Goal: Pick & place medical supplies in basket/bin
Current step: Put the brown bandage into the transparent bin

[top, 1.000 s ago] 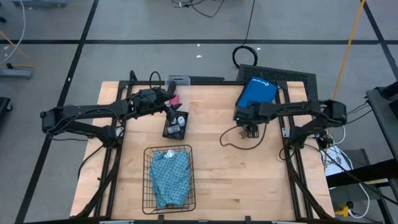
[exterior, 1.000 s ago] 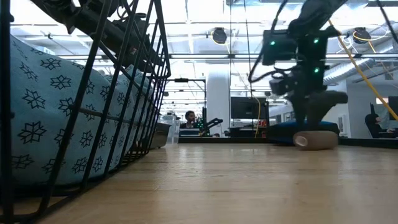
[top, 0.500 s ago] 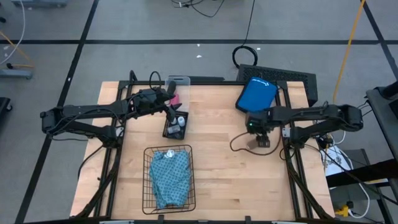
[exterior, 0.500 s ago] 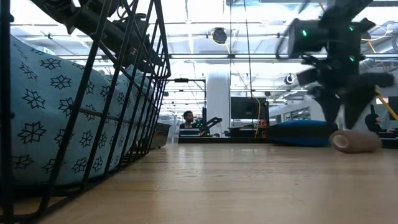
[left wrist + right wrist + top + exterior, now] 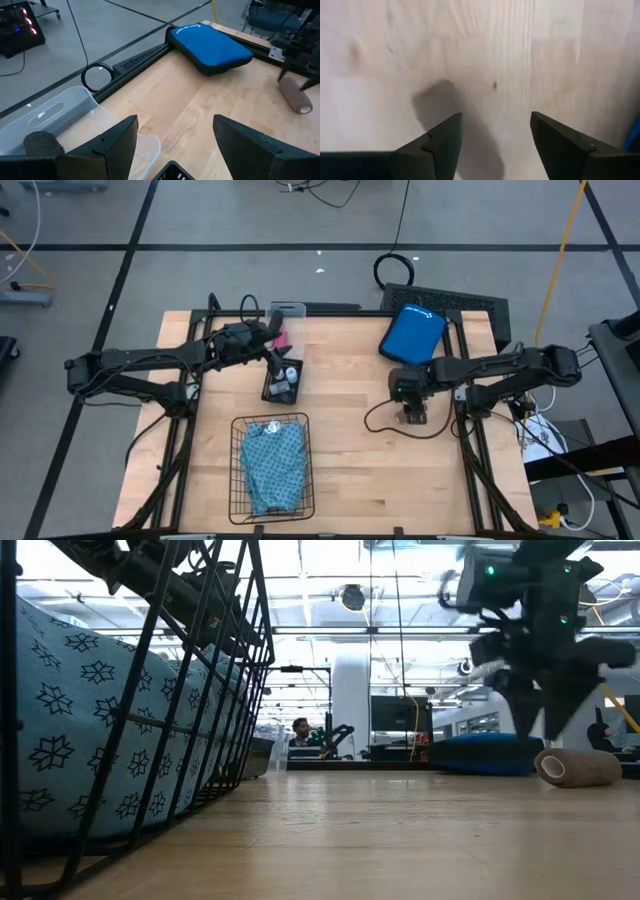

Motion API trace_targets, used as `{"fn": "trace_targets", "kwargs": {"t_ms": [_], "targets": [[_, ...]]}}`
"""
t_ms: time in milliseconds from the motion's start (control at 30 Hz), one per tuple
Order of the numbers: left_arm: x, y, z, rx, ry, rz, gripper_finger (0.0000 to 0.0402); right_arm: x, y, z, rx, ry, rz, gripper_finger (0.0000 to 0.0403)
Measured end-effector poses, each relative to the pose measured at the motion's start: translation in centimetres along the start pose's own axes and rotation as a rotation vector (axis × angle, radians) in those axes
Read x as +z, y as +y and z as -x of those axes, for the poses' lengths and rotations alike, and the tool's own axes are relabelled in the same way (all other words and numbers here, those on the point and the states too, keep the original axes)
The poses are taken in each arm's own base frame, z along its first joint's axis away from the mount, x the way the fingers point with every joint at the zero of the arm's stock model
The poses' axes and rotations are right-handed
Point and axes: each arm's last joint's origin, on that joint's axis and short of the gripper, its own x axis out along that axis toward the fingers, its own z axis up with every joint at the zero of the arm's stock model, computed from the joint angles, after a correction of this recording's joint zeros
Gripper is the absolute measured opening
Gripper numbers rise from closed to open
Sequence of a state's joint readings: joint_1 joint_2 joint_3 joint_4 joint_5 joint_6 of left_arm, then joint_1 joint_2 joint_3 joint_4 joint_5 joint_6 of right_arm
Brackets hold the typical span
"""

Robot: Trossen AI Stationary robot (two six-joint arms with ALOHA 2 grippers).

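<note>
The black wire basket (image 5: 238,480) stands near the table's front edge with the folded teal patterned cloth (image 5: 275,468) lying in it. A brown roll (image 5: 576,768) lies on its side on the bare wood at the right (image 5: 295,96). My right gripper (image 5: 495,125) hangs open just above and beside it (image 5: 548,725), fingers pointing down, with part of the roll showing between them. My left gripper (image 5: 175,130) waits open at the back left, over a small black tray holding white-capped vials (image 5: 285,380). A pink roll (image 5: 281,338) shows beside it.
A blue pouch (image 5: 412,332) lies at the back right. A clear plastic box (image 5: 50,115) sits at the back edge near my left gripper. A black cable (image 5: 385,420) loops on the wood beside my right gripper. Bare wood lies between basket and roll.
My right gripper has gone toward the table's right and near edges and tipped more steeply downward. The brown roll, which lay under it, has moved along the table toward the right edge. It now lies apart from the fingers.
</note>
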State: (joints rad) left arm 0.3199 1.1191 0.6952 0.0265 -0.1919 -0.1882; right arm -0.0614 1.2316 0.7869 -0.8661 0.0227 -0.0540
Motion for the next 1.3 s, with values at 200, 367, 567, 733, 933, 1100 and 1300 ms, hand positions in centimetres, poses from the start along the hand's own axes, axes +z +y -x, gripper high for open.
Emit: {"fn": "trace_targets", "kwargs": {"t_ms": [200,367,567,733,933,1100,1300], "targets": [[0.0,0.1,0.0,0.018,-0.004,0.000,0.0269,0.3,1.5,0.6,0.068,0.005,0.018,0.0215],[0.0,0.1,0.0,0.018,-0.004,0.000,0.0269,-0.7,2.4,0.0,0.066,0.078,0.015,0.0216],[0.0,0.1,0.0,0.018,-0.004,0.000,0.0269,-1.3,2.3,-2.0,0.010,0.166,-0.013,0.0216],[0.0,0.1,0.0,0.019,-0.005,0.000,0.0269,-1.0,2.4,-4.0,-0.029,0.280,-0.017,0.0219],[0.0,0.1,0.0,0.019,-0.004,0.018,0.0269,-0.4,2.6,-6.3,0.011,0.398,-0.002,0.0205],[-0.1,0.0,-0.1,0.016,0.000,0.032,0.0269,1.7,2.7,-5.7,0.021,0.324,-0.005,0.0167],[-0.1,-0.5,-0.1,-0.002,-0.003,0.027,0.0269,6.4,3.0,-3.6,0.051,-0.048,-0.028,0.0114]]}}
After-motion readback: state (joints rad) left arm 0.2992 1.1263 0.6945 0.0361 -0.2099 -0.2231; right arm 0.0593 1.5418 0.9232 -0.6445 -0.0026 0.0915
